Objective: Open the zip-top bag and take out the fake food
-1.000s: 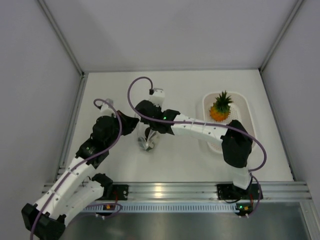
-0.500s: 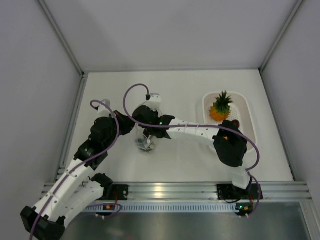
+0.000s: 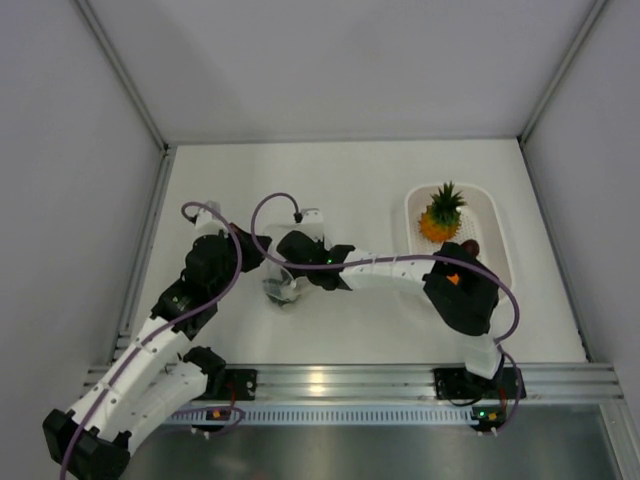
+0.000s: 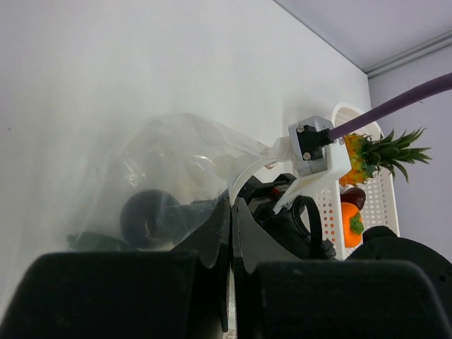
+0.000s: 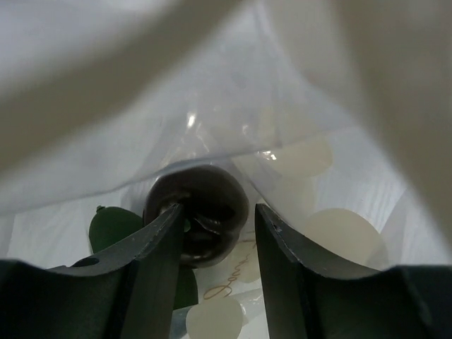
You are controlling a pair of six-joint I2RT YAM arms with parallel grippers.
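The clear, crinkly bag sat on the worktop, pinched by the closed left end effector. The right end effector, half-open inside it, straddled a brown piece beside a green piece.

right claw inside clear bag, straddling dark brown piece

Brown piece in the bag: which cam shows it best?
Right wrist. The brown piece sits large and centred, just past the right claw, inside the bag. Left wrist gives only a dark round blur behind the plastic, likely it. Top view: the right arm and crumpled bag hide it.
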